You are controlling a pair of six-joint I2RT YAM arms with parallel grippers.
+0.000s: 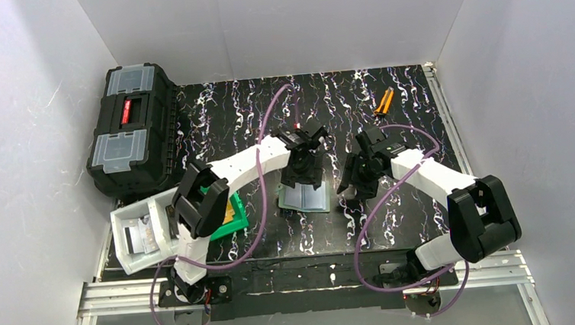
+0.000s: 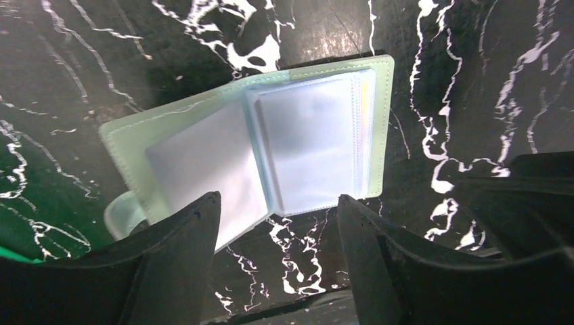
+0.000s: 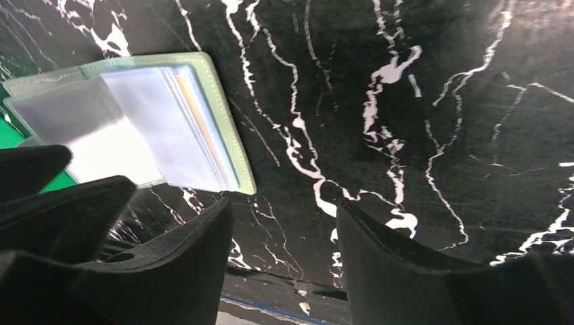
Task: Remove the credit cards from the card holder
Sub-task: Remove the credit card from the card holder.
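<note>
**Both claws part-open and empty; holder spread under the left one**

The holder (image 2: 304,135) lies opened flat on the black marbled table (image 2: 81,61), straight below the left claw (image 2: 277,203). That claw's jaws stand partly apart with nothing between them. Its fingers (image 2: 179,261) frame the holder's near edge. They do not touch it. The glossy pocket panels face up.

The right claw (image 3: 283,205) hangs over bare table, its jaws also partly apart and empty. The holder sits to that claw's left, just beyond its left finger and clear of it. In the right wrist view the cards (image 3: 202,128) show only as a thin orange edge inside the pocket stack on the holder's right half.

From above, the two claws hang close together with the right one just beside the holder. A green bin (image 1: 233,216) sits to the left of the left claw. A white bin (image 1: 141,238) lies further left, and a black toolbox (image 1: 131,127) is behind it. An orange tool (image 1: 383,102) lies well beyond the right claw.
</note>
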